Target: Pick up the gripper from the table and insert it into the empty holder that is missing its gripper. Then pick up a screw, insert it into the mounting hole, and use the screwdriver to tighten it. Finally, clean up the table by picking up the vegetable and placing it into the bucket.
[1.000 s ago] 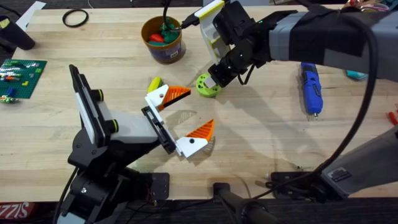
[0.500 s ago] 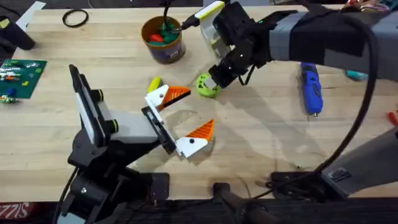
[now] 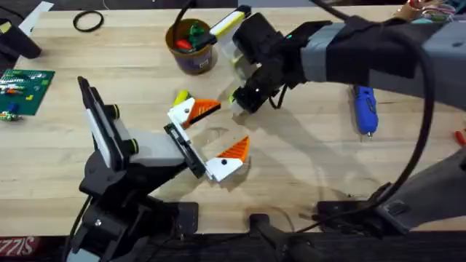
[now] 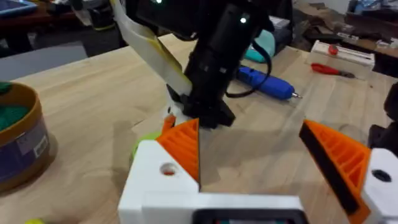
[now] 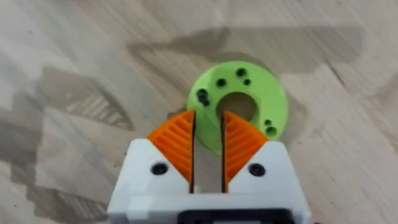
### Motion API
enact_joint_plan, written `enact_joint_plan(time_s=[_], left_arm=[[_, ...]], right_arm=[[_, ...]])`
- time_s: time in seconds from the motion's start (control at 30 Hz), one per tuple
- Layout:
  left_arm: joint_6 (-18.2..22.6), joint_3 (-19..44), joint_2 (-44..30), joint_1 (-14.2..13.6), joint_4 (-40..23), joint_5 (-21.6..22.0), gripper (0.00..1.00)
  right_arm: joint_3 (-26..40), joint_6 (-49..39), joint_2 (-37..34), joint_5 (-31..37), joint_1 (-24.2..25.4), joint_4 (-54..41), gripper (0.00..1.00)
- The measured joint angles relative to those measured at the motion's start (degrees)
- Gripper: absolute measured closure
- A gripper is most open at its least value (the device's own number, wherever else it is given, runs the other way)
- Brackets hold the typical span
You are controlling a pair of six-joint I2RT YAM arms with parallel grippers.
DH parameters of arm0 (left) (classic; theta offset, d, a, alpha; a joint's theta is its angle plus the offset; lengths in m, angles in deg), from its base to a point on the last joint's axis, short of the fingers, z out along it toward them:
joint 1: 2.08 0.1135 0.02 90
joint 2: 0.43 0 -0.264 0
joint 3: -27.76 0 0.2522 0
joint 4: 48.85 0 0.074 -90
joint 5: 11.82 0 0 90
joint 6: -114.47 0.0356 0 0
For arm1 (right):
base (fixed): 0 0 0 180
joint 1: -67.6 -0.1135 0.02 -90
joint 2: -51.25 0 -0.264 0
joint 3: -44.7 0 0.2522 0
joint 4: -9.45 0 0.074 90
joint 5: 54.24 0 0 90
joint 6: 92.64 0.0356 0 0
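The right gripper [image 5: 208,152] hangs low over the table [image 3: 306,167], its orange pads still apart over the near rim of the green vegetable [image 5: 239,109], which lies flat on the wood. The left gripper [image 3: 218,131] sits just beside it, fingers spread wide and empty. The bucket [image 3: 191,47] stands near the vegetable; the screwdriver [image 3: 364,109] lies well apart.

Cluttered workbenches [image 4: 348,37] behind the plank tabletop (tools and boxes strewn), under even indoor light.
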Motion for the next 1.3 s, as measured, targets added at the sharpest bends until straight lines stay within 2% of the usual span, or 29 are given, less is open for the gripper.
enact_joint_plan(time_s=[0.17, 0.37, 0.77, 1.3], left_arm=[[0.0, 0.0, 0.0, 0.0, 0.07, 2.57, 0.016], [0.0, 0.0, 0.0, 0.0, 0.07, 4.03, 0.016], [0.0, 0.0, 0.0, 0.0, 0.07, 4.08, 0.016], [0.0, 0.0, 0.0, 0.0, 0.07, 4.1, 0.016]], right_arm=[[0.57, 0.0, -0.02, -0.02, -2.04, -0.03, 0.783], [0.92, 0.0, 0.0, 0.44, -2.24, 0.52, 0.783], [0.96, 0.0, 0.0, 2.1, -2.19, 4.37, 0.783], [1.18, 0.0, -1.12, 2.48, -3.81, 4.57, 0.783]])
